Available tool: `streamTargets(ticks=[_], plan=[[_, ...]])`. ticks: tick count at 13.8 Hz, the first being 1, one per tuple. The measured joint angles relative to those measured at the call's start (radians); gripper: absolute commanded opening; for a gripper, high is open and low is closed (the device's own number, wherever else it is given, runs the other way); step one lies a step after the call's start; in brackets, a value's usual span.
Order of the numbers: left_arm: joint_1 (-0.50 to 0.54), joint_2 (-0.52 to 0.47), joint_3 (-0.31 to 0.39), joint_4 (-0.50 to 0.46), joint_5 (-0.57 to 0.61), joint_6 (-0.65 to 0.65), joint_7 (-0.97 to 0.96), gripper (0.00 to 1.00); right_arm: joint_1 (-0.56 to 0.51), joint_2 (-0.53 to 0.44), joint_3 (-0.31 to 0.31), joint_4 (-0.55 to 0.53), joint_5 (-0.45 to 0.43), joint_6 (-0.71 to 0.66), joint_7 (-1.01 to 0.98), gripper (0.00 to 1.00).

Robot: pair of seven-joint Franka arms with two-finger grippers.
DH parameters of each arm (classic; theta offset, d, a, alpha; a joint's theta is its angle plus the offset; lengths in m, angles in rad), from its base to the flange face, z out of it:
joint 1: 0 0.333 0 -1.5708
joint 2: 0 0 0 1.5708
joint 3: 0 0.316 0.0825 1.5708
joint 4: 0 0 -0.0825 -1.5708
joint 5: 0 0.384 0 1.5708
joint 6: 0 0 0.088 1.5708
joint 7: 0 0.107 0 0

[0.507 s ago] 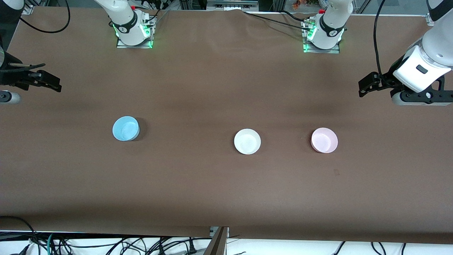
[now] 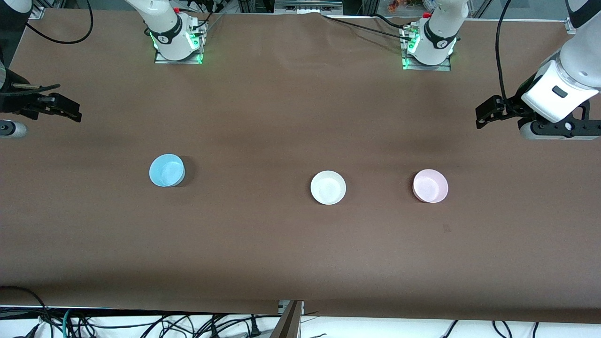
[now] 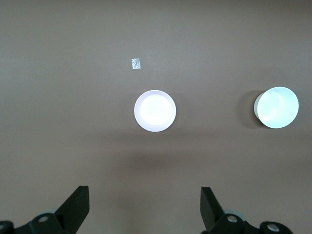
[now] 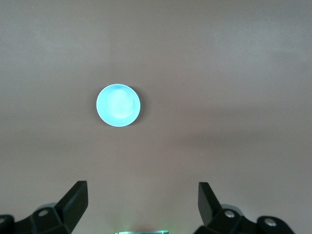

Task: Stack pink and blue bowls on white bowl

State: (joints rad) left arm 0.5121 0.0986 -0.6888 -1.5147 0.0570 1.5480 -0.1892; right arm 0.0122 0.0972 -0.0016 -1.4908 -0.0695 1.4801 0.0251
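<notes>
**Nothing stacked yet, both arms up high**

On the brown table (image 2: 281,258), three bowls sit in a rough row, well apart. Taking the white bowl (image 2: 328,188) as clock centre in the front view: pink bowl (image 2: 430,186) at 3 o'clock, toward the left arm's end; blue bowl (image 2: 166,170) near 9 o'clock, toward the right arm's end & slightly farther from the front cam.

Left gripper (image 2: 481,115) hangs over the left arm's end of the table, fingers spread wide, holding nothing. Right gripper (image 2: 70,111) over the right arm's end, fingers also apart per its wrist view, empty.

Step in hand, prob: left arm goes for pink. Suggest coming straight down w/ one finger inside the rim & one outside, pinching the wall, lifting clear, then centring over white before release. Thin plastic, so it may slide or tip if nudged off-centre.

Labels: none readable on the bowls. A small pale tag (image 3: 136,63) lies on the table near pink; too small to read
</notes>
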Motion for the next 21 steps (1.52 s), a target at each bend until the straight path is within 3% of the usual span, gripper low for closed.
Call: streamTargets(ticks=[7,11,16,21], plan=[[0.001,0.041,0.006,0.012,0.0,0.009,0.0,1.0,0.0,0.0,0.0,0.0,0.0,0.0,0.0,1.0],[0.018,0.173,0.033,0.071,0.058,0.058,0.002,1.0,0.0,0.0,0.0,0.0,0.0,0.0,0.0,1.0],[0.023,0.375,0.046,0.076,0.195,0.192,0.002,1.0,0.0,0.0,0.0,0.0,0.0,0.0,0.0,1.0],[0.021,0.475,0.068,0.005,0.218,0.35,0.002,1.0,0.0,0.0,0.0,0.0,0.0,0.0,0.0,1.0]])
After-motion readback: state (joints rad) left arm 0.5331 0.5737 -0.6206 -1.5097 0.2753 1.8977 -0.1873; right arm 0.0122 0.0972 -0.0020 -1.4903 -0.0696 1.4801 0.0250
